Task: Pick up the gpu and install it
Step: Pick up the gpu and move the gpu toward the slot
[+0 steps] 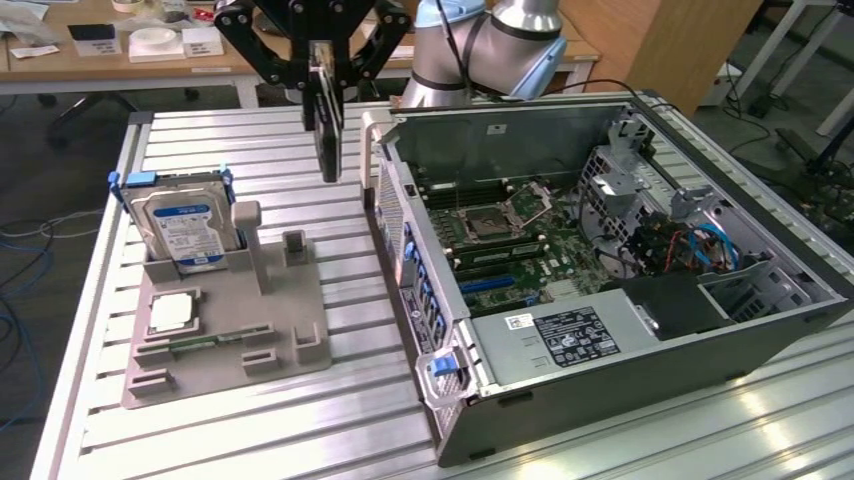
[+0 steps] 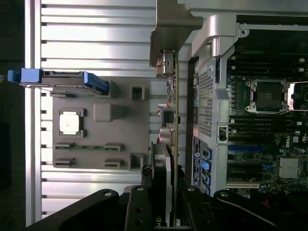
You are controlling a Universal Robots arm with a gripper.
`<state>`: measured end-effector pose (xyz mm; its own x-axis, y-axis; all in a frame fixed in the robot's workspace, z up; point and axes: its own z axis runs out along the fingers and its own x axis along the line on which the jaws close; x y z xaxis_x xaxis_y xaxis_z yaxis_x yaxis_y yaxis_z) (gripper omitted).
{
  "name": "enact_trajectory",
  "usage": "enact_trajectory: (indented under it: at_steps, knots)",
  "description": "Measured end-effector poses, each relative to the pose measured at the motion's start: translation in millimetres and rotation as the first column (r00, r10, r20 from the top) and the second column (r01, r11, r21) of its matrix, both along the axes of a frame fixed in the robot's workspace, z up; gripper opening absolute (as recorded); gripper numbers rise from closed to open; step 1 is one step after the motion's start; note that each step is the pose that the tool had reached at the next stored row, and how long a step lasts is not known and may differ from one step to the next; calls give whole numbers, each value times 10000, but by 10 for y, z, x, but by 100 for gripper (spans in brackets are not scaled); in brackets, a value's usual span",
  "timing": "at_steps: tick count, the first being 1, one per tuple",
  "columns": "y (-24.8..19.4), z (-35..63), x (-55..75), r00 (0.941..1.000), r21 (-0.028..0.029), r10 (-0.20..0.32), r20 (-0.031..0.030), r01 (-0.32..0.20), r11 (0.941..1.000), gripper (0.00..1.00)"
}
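Cables [image 1: 16, 335] in blue trail over the floor far to the exterior view's left of the claw [image 1: 324, 72], beyond the edge of the slatted aluminium table [image 1: 94, 400]. Closer to the claw on that same side, a grey holder tray [image 1: 267, 340] lies on the table. A hard drive [image 1: 184, 228] with a blue-and-white label stands upright in blue rails at the tray's far end, and a square silver CPU chip [image 1: 174, 313] lies flat in a pocket nearer the camera. The claw itself is high over the table, its black fingers [image 1: 287, 70] clamped from both sides on the gpu [image 1: 324, 125]. The gpu hangs straight down beneath the claw, upright and edge-on to the exterior camera, over the strip of table between the holder tray and the computer case [image 1: 747, 330]. In the wrist view the claw [image 2: 166, 211] grips the gpu [image 2: 161, 163] at its near end, with the black shroud on the side facing the holder tray [image 2: 91, 139] and the thin green board edge on the side facing the computer case. Just to the exterior view's right of the claw, the computer case lies on its side with its top panel off, so the motherboard [image 1: 534, 250] and CPU socket [image 1: 487, 220] are exposed. Further right and nearer the camera is the labelled power supply [image 1: 561, 335].
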<state>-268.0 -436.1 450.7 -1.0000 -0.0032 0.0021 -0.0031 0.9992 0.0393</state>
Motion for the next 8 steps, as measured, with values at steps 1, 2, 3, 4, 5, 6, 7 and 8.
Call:
enact_trajectory:
  at_steps: [1,2,3,4,5,6,7,8]
  knots:
    - [0,0,9,10000,0,0,0,0,10000,28]
    - [0,0,19,10000,0,0,0,0,10000,28]
    - [0,0,28,10000,0,0,0,0,10000,28]
    - [0,0,36,10000,0,0,0,0,10000,28]
    - [0,0,46,10000,0,0,0,0,10000,28]
    - [0,0,56,10000,0,1,0,-1,10000,28]
    - [0,0,66,10000,0,1,0,-1,10000,28]
    - [0,0,77,10000,0,1,0,-1,10000,28]
